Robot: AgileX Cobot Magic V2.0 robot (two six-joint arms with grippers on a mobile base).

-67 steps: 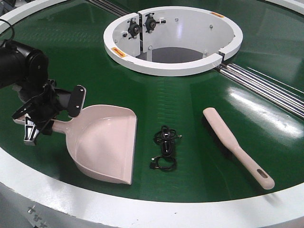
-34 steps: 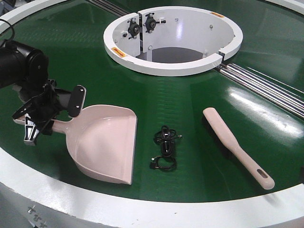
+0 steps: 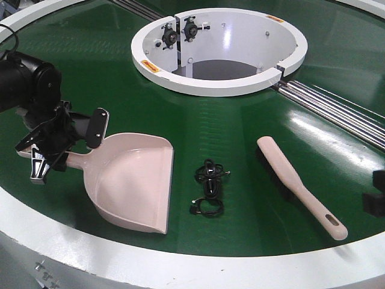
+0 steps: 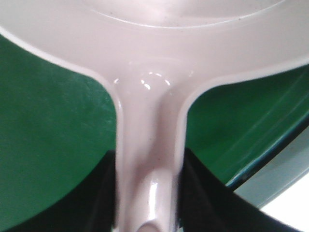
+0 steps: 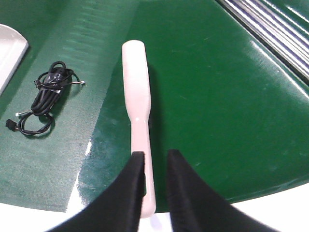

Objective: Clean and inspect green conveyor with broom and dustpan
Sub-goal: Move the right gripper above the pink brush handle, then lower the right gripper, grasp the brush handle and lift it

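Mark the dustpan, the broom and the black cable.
dustpan (image 3: 135, 180): front view, on the pan's flat floor.
broom (image 3: 277, 161): front view, on the back of the brush head.
cable (image 5: 48, 92): right wrist view, on the middle of the coiled bundle.

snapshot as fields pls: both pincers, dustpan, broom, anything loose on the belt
left pincer: looks closed on the dustpan handle; wrist view shows fingers against both its sides
right pincer: open, over the broom handle end, not gripping
dustpan: resting on the green conveyor, mouth toward the cable
broom: lying flat on the belt, right of the cable
loose item: coiled black cable between dustpan and broom
white hub: behind all three
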